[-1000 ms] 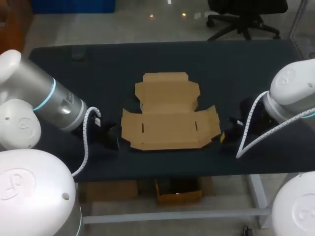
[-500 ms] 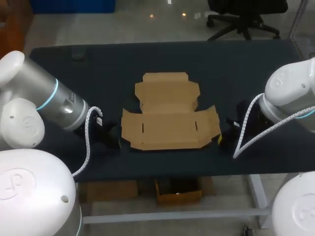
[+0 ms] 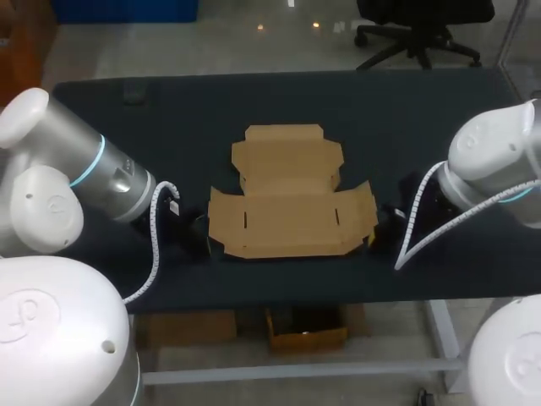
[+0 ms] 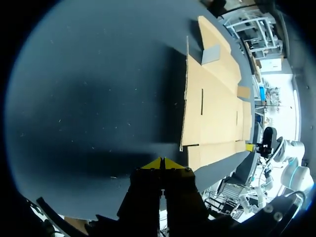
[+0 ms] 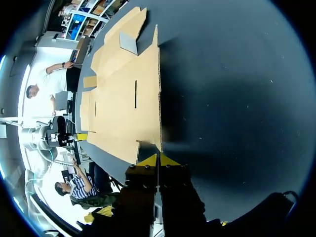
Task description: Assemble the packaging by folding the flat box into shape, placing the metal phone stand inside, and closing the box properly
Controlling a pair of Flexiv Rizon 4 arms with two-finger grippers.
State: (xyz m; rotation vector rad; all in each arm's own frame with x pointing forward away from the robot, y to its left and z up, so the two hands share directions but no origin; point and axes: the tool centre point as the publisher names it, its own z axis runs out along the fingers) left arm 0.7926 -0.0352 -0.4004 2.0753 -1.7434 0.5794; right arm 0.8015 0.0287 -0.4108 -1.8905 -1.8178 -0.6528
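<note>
The flat brown cardboard box lies unfolded in the middle of the dark table. My left gripper is low at the box's left edge. In the left wrist view the left gripper is shut, its yellow tips together just short of the box's near corner. My right gripper is at the box's right edge. In the right wrist view the right gripper is shut and empty, its tips touching the corner of the box. Each wrist view shows the other gripper beyond the far edge.
A small dark object lies near the table's far left corner. Bare tabletop surrounds the box on all sides. The table's front edge runs close behind both grippers.
Both arms have moved inward, bringing each shut gripper closer to its side edge of the box. The box has not moved.
</note>
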